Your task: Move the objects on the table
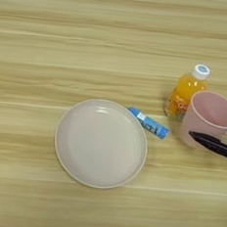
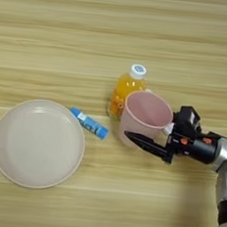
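Light wooden table (image 1: 118, 32): horizontal grain stripes, fills both views and carries everything else.

Pinkish-beige plate (image 2: 38, 143): wide, round and bare inside, lying flat on the left part of the scene, well apart from the arm.

Silver forearm (image 2: 225, 160): enters from the right edge and ends in the black-fingered right gripper (image 2: 150, 134), seen whole only in the right eye view.

Pale pink cup (image 2: 143, 118): upright, mouth facing up, right of the plate. One black finger (image 2: 147, 143) lies along the cup's near outer wall, pointing left; the other finger is hidden behind the cup's far side, so the whole cup appears to sit between the two, but a firm grasp cannot be told.

Orange-drink bottle (image 2: 123, 92): upright, white cap on top, just behind the cup on its far left side and touching or nearly touching it.

Small blue-and-white tube (image 2: 89, 123): lying flat and slanted, between the plate and the cup, close to the plate's rim.
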Controlling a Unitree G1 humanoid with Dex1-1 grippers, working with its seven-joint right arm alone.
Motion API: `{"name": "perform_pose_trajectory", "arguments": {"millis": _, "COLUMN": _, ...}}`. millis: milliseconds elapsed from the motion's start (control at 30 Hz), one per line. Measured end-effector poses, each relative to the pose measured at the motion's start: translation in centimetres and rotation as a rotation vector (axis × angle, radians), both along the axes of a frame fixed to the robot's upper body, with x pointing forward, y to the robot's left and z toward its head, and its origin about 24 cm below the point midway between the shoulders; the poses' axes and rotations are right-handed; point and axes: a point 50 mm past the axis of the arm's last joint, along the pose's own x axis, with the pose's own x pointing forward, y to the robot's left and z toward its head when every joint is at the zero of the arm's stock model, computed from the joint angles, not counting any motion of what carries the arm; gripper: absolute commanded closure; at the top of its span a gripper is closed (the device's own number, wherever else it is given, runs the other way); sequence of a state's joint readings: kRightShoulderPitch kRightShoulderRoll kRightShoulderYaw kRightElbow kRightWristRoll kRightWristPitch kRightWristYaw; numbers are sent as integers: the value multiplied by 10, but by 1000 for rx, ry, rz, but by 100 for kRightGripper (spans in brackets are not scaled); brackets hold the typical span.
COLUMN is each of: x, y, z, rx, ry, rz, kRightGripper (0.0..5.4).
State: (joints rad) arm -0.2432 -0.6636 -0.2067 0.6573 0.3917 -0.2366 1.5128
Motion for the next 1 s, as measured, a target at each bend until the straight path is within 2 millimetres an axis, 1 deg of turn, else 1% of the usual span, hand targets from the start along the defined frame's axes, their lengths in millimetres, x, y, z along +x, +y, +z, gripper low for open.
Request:
{"name": "perform_pose_trajectory", "arguments": {"millis": 167, "x": 2, "y": -3, "z": -2, "rx": -6, "ry": 6, "rz": -15, "kRightGripper": 118}}
{"name": "perform_pose_trajectory", "arguments": {"millis": 467, "x": 1, "y": -9, "z": -14, "rx": -41, "ry": 44, "rz": -48, "kRightGripper": 118}}
{"name": "perform_pose_trajectory", "arguments": {"millis": 1000, "x": 0, "y": -9, "z": -21, "rx": -59, "ry": 42, "rz": -66, "kRightGripper": 118}}
